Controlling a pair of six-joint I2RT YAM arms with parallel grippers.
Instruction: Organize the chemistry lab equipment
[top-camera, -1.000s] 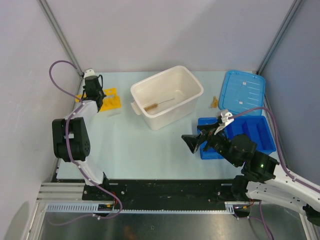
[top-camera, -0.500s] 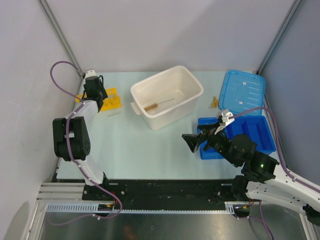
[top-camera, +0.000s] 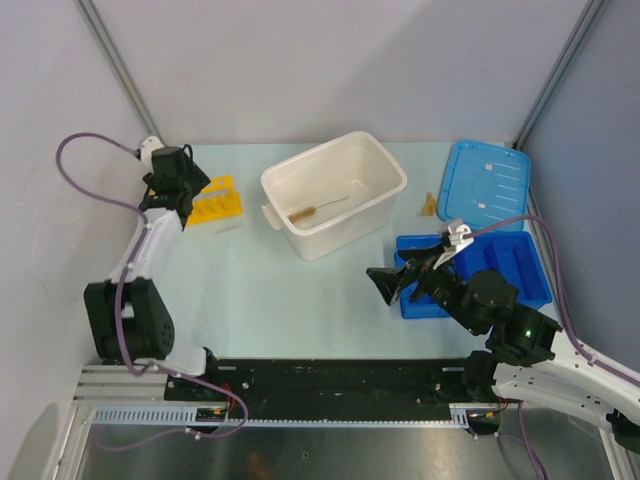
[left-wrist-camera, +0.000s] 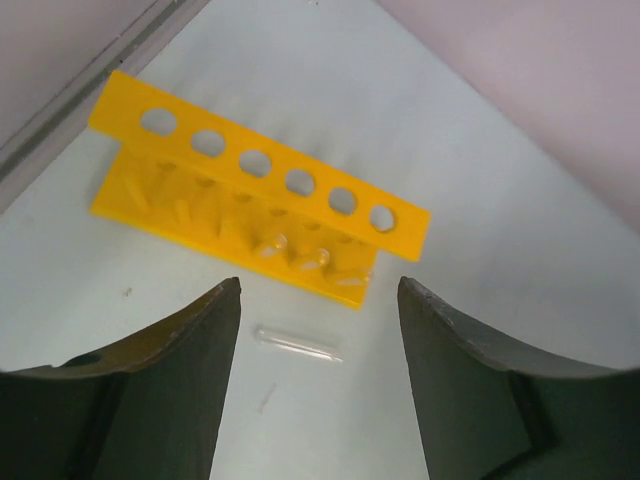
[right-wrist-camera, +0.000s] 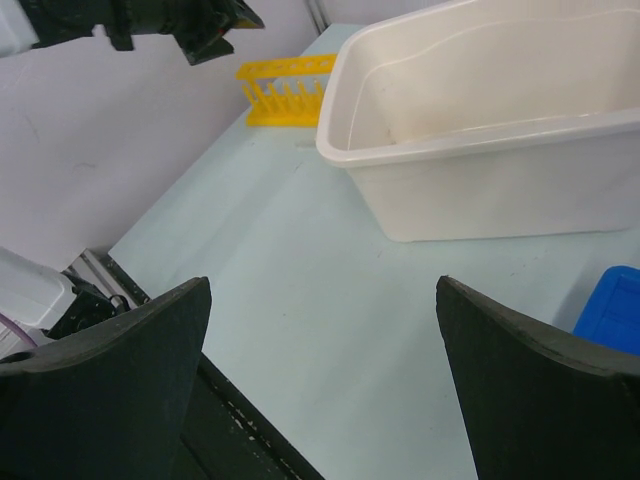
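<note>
The yellow holed tube rack (top-camera: 216, 199) stands at the table's far left, and two short clear tubes (left-wrist-camera: 322, 258) sit in its lower part. Another clear tube (left-wrist-camera: 297, 343) lies flat on the table just in front of the rack (left-wrist-camera: 260, 185). My left gripper (top-camera: 188, 186) hovers above that spot, open, with nothing between its fingers (left-wrist-camera: 318, 285). The thin wire brush (top-camera: 318, 209) lies inside the white tub (top-camera: 372, 144). A tiny amber piece (top-camera: 429, 205) rests right of the tub. My right gripper (top-camera: 385, 283) is open and empty above mid-table (right-wrist-camera: 322, 285).
A blue lid (top-camera: 487, 182) lies at the far right, and the blue divided tray (top-camera: 500, 270) sits in front of it under my right arm. Side walls close in on the left and right. The rack (right-wrist-camera: 285, 90) and the tub (right-wrist-camera: 480, 150) show in the right wrist view.
My left gripper has opened and risen a little, as its arm swung out. The right arm has barely moved.
</note>
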